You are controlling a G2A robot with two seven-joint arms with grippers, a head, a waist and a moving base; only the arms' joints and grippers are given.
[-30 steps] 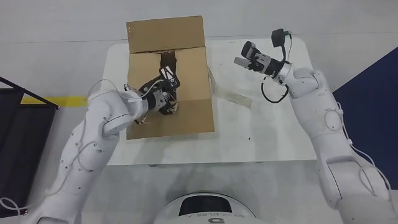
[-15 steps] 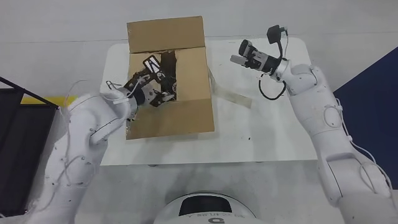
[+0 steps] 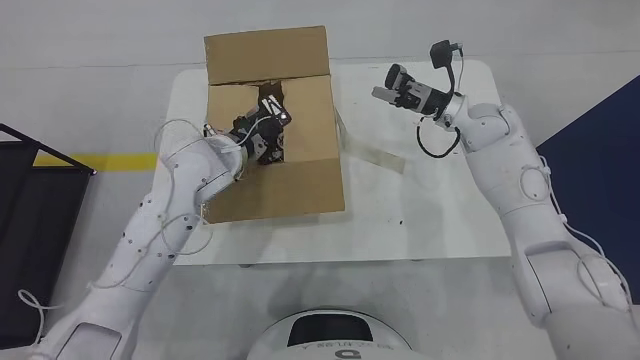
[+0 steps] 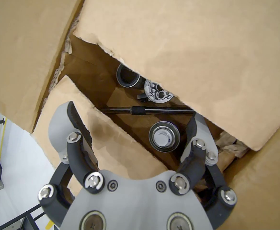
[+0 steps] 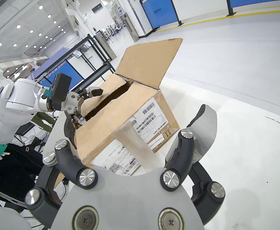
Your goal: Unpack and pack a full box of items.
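Box: one cardboard box (image 3: 305, 175) is set on the left part of the white surface (image 3: 440, 220).
Flaps: one rear flap (image 3: 268, 53) is raised. Two top flaps are folded nearly shut, with a torn gap left between them.
Contents: through the gap are seen one upright can (image 4: 163, 136), one black rod (image 4: 140, 110) lying across, one dark tube (image 4: 128, 76), one round patterned disc (image 4: 157, 92) and some crumpled paper (image 4: 228, 142). The rest is hidden by the flaps.
Left hand (image 4: 132, 113): held over the gap, spread wide and empty. One finger is over a flap, the other just beside the can.
Right hand (image 5: 135, 118): held above the surface right of the box, apart from it, spread and empty.
Other: one pale strip (image 3: 375, 155) lies on the surface beside the box.
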